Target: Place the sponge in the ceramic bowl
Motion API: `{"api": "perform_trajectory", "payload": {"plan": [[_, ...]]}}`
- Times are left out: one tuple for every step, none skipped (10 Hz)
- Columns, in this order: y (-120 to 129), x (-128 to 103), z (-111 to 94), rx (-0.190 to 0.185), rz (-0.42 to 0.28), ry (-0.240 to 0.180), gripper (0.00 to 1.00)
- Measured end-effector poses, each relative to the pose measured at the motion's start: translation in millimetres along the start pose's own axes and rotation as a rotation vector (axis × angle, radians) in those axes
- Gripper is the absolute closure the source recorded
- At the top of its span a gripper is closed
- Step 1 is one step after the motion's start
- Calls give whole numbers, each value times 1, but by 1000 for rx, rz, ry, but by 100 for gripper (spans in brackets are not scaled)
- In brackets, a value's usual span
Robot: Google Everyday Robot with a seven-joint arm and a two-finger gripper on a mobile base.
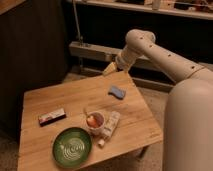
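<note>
The blue sponge [117,92] lies flat on the wooden table [60,95], toward its far right part. The green ceramic bowl [72,146] with pale spiral lines sits at the table's near edge, left of centre, with nothing in it. My gripper [109,69] hangs above the table's far edge, up and slightly left of the sponge, not touching it. The white arm [160,52] reaches in from the right.
A white mug [94,121] with orange contents stands just right of the bowl, a pale tube-like packet [109,128] lying against it. A flat dark box [52,116] with a red-white label lies at the left. Dark shelving and a metal rail [95,50] stand behind the table.
</note>
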Motion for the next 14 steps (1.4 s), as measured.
{"api": "perform_trajectory", "payload": {"plan": [[-1, 0, 1, 8, -11, -3, 20], [-4, 3, 4, 44, -51, -14, 20], [-9, 8, 11, 79, -90, -34, 20], [-20, 19, 24, 116, -129, -68, 20], [-31, 31, 36, 139, -167, -118, 20], [-40, 37, 42, 143, -201, -164, 20], [-52, 39, 49, 121, -218, -188, 20], [-59, 34, 56, 96, -222, -182, 20], [-64, 28, 63, 77, -234, -167, 20], [-63, 19, 72, 60, -258, -140, 20], [-63, 16, 77, 57, -271, -122, 20], [-64, 15, 85, 56, -283, -100, 20], [-65, 16, 92, 65, -300, -78, 20], [-67, 20, 101, 72, -309, -61, 20]]}}
